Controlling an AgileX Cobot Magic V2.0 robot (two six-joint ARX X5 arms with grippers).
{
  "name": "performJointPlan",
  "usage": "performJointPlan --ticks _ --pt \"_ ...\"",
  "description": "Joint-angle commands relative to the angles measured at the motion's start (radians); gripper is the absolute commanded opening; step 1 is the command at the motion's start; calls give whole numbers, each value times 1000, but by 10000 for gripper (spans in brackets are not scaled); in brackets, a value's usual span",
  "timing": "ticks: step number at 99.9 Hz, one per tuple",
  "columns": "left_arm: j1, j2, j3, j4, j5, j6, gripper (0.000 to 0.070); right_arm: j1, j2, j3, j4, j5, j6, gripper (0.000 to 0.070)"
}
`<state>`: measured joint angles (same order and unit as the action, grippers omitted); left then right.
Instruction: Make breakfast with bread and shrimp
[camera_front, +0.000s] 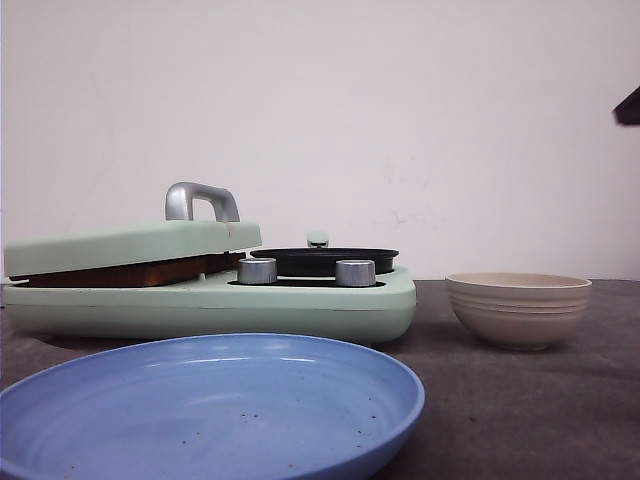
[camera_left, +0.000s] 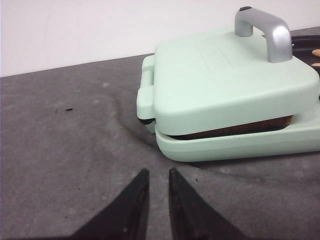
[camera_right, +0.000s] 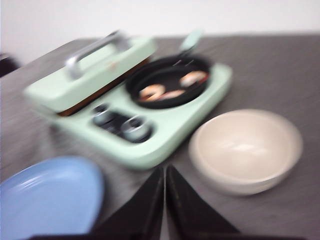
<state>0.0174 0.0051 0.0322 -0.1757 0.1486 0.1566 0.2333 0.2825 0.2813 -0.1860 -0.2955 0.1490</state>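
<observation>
1. Golden-brown crust is all I see of the bread (camera_left: 235, 128): a thin band clamped between the mint-green lid (camera_left: 225, 80) and the base of the breakfast maker (camera_front: 300, 300), lid lowered but propped slightly ajar on it.
2. The shrimp (camera_right: 170, 87) lie in the black pan (camera_right: 167, 80) on the maker's other half, blurred in the right wrist view.
3. Left gripper (camera_left: 156, 182): tips nearly together with a narrow gap, holding nothing, hovering over the grey cloth (camera_left: 75, 150) just short of the lid's hinge corner.
4. Right gripper (camera_right: 164, 175): tips pressed together, empty, between the blue plate (camera_right: 47, 195) and the beige bowl (camera_right: 247, 147).
5. Deciding relation: the bread sits on the left arm's side, and the metal handle (camera_left: 267, 30) lies beyond the left gripper, across the lid. I judge the left arm nearer for lifting it.
</observation>
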Motion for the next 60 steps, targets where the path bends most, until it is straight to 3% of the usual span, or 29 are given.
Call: performJointPlan --ticks 1,10,20,41,55,60 --pt "1 -2 -18 -5 2 7 0 -15 -28 -1 21 96 -132 0" --pt "1 -2 -18 -5 3 7 0 -56 -76 -2 18 195 -257 0" --pt "1 -2 -18 -5 2 7 0 -114 -130 -29 19 214 -307 0" --pt "1 -2 -18 -5 2 7 0 -210 -285 -174 32 159 -306 0" --pt "1 -2 -18 -4 2 7 0 -243 -279 -267 116 105 -305 0" --pt "1 -1 -18 -5 3 7 0 -243 -279 -270 43 87 -278 0"
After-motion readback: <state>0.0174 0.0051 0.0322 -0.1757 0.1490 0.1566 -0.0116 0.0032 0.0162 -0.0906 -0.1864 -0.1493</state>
